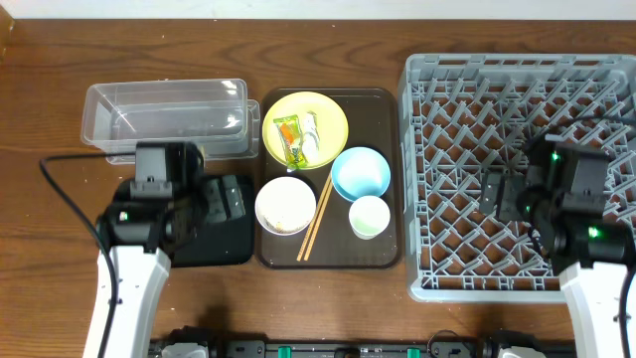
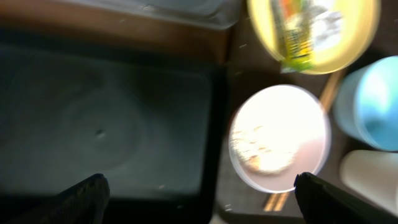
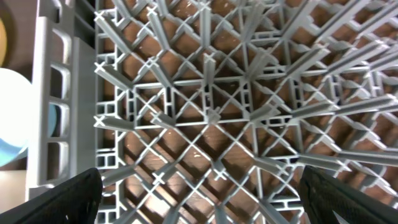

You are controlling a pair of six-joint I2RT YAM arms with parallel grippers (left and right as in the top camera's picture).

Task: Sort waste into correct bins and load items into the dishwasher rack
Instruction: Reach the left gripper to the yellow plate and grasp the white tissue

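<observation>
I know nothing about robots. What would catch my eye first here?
The big grey rack of pegs fills the right side. In the middle, a brown tray carries the bright colours: a yellow plate with a wrapper on it, a blue bowl and a white bowl.

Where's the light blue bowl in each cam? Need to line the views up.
Overhead: light blue round bowl mid-frame on the brown tray, right of the white bowl.
Left wrist: cut off by the right edge, blurred.
Right wrist: pale sliver at the left edge, beyond the grey rack wall; probably the same bowl.
Shared landmark: round yellow plate, next to the bowl in all three.
</observation>
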